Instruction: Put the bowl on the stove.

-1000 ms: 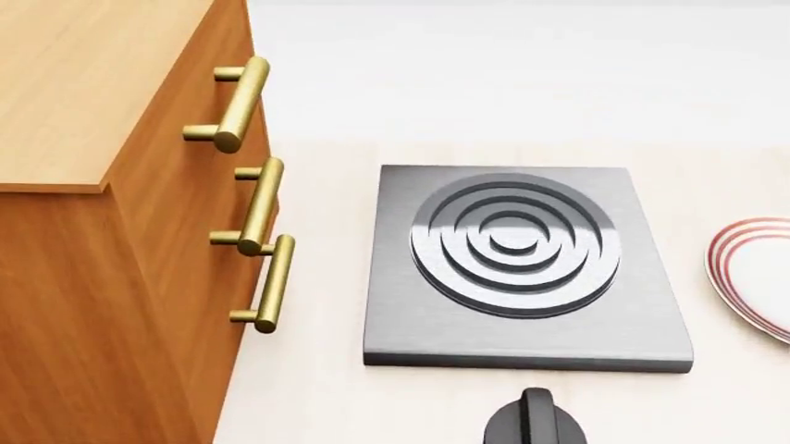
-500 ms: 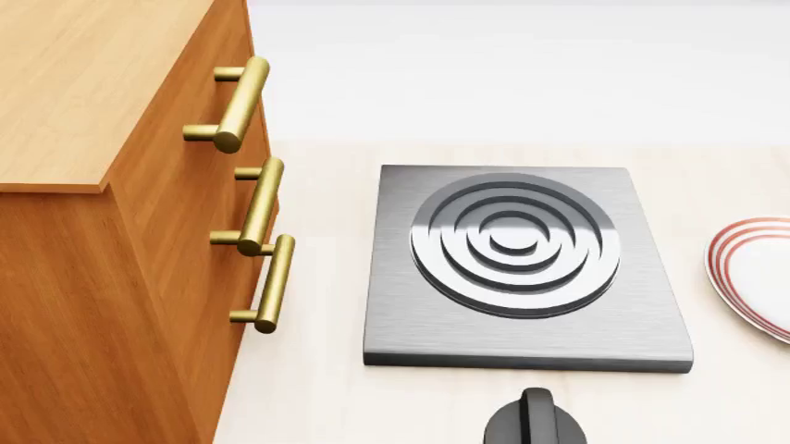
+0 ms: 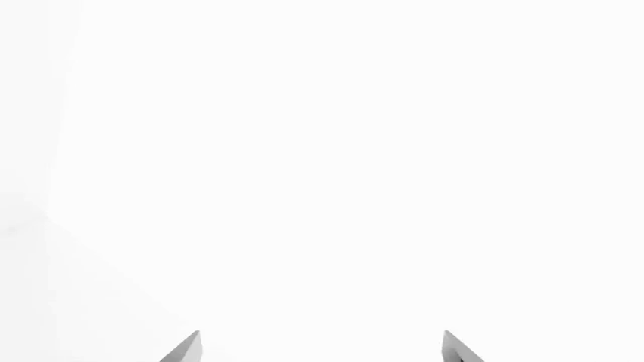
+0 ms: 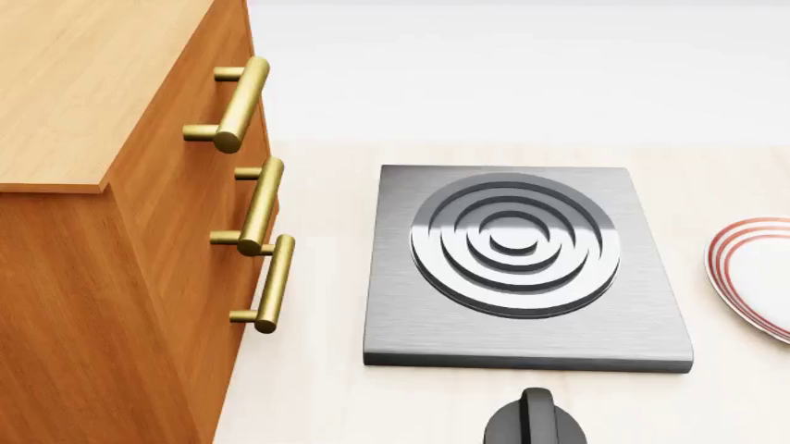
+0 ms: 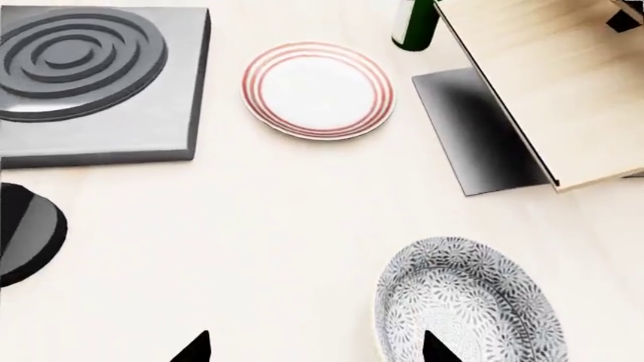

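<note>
Nothing moved | pale wood counter point(image 4: 321, 388) | white wall point(image 4: 519, 65)

A pale wooden tabletop point(image 5: 271, 219) carries the stove point(image 4: 524, 268), with a black knob point(image 4: 535, 421) just in front of it. Beside the stove lies a red-ringed plate point(image 5: 318, 90). The speckled bowl point(image 5: 468, 305) sits apart from both. A green bottle point(image 5: 415, 23) stands beyond the plate, and a wooden drawer cabinet point(image 4: 111, 231) flanks the stove.

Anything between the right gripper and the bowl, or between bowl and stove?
Nothing visible. The right gripper is open over bare counter beside the bowl. Between bowl and stove lies open counter; the plate and knob sit off to either side.
</note>
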Robot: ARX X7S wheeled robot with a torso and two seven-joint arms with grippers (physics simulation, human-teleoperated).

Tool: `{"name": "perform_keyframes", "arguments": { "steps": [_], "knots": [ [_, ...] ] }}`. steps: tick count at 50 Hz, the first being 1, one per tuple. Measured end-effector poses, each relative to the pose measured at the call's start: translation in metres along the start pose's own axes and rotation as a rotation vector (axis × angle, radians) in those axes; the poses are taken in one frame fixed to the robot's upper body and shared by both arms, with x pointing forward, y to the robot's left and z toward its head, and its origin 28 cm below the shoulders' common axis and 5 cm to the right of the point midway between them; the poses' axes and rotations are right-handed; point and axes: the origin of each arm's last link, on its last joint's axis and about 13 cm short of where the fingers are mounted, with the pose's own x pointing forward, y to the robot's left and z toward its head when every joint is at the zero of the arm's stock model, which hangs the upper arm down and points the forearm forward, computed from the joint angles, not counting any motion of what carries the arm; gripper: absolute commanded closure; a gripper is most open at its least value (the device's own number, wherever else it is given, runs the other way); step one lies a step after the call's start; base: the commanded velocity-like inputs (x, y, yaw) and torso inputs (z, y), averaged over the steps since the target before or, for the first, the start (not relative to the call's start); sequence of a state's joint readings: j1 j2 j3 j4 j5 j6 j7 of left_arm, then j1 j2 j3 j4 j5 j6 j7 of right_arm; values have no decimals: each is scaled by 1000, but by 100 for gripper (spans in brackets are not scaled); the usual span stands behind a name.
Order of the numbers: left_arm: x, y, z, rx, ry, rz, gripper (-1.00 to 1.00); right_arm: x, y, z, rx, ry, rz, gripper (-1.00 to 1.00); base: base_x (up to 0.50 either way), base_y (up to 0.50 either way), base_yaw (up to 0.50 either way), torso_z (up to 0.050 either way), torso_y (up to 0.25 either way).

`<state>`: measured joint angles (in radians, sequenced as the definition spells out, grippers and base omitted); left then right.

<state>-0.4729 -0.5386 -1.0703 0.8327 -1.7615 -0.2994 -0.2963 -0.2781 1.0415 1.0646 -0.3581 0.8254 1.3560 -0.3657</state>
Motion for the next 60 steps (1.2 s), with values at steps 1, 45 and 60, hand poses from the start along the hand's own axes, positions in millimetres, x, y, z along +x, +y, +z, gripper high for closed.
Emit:
{"name": "perform_keyframes", "arguments": {
  "steps": [1,45,60],
  "knots": [
    [0,0,0,0,0,0,-100,0,0,-1,0,2,-1,-100,0,0,0,0,0],
    [0,-1,-2,-10,9,-11,-100,63,3,-10,-17,50,-153,-100,0,0,0,0,0],
    [1,-2,-1,-8,5,-17,-100,89,9,-12,-1,30,-178,-100,0,0,0,0,0]
  ]
}}
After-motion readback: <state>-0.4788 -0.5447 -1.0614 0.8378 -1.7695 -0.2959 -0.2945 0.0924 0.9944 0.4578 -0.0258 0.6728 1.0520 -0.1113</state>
